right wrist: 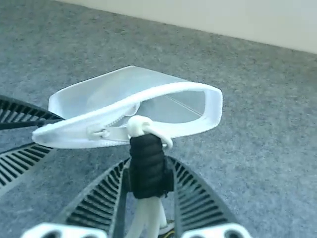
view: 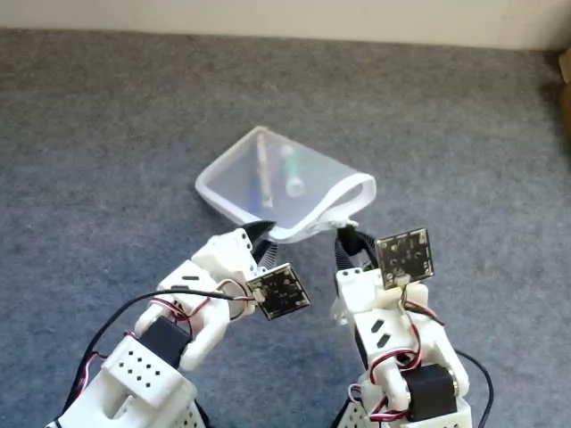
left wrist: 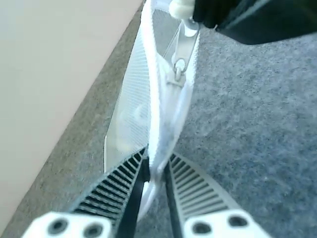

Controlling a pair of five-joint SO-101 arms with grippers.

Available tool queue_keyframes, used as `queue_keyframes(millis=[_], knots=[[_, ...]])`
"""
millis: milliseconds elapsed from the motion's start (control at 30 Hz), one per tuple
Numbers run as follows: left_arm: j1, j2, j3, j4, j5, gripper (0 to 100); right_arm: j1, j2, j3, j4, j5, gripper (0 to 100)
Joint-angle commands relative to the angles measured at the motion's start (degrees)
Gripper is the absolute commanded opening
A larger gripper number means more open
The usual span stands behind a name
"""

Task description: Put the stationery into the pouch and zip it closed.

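Left gripper (left wrist: 154,171): the jaws are pressing almost together on one end corner of the pouch (view: 268,174); they are pinching only its white edge tape between the ribbed pads.
Right gripper (right wrist: 147,158): the jaws are clamping a black padded grip (right wrist: 147,171); that grip is hanging off the zip's pull (right wrist: 141,126) by a white loop and bead.
Slider (right wrist: 101,133): it is sitting near the corner that the left gripper is pinching; from there to the far end the mouth is gaping wide, so the zip is looking mostly undone.
Pouch: it is lying on the grey mat (view: 107,134) just ahead of both arms, with its mouth edge lifting slightly between the two grippers.
Stationery: a pen (view: 263,165) and a capped stick (view: 293,171) are lying side by side inside, showing through the translucent wall (whether anything else is in there, I cannot tell).
Handling: the pouch is probably light, thin and floppy; the edge tape is likely buckling easily if it is pulled slack, and the smooth wall is likely slipping under hard pads.
Where to hold: the stiffer zip tape at the corner is looking like the sound anchor; the padded grip is offering the best purchase for drawing the slider along.
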Motion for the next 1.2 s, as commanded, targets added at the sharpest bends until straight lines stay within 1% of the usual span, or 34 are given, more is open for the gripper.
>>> queue_keyframes(millis=[0,133,267,533,667,767,1167], knots=[[-4.5,-0.2,-2.7,0.9,0.9,1,2.6,-0.5,-0.7,-1.5,-0.7,0.5],[-6.1,-0.2,-3.7,2.8,0.8,1,2.7,-0.5,1.2,-3.5,-0.8,0.5],[-7.1,-0.2,-3.6,3.3,0.7,0,5.6,-0.5,3.4,-6.6,-0.8,0.5],[-7.3,-0.2,-3.6,3.3,0.6,0,7.3,-0.5,3.5,-7.0,-0.9,0.5],[-9.0,-0.2,-3.6,3.3,0.6,0,9.7,-0.5,3.6,-7.1,-3.8,0.5],[-10.2,-0.2,-3.5,3.3,0.6,0,9.9,-0.5,3.6,-7.1,-4.0,0.5],[-10.5,-0.2,-2.6,3.3,0.8,0,10.1,-0.4,3.6,-7.0,-4.0,0.5]])
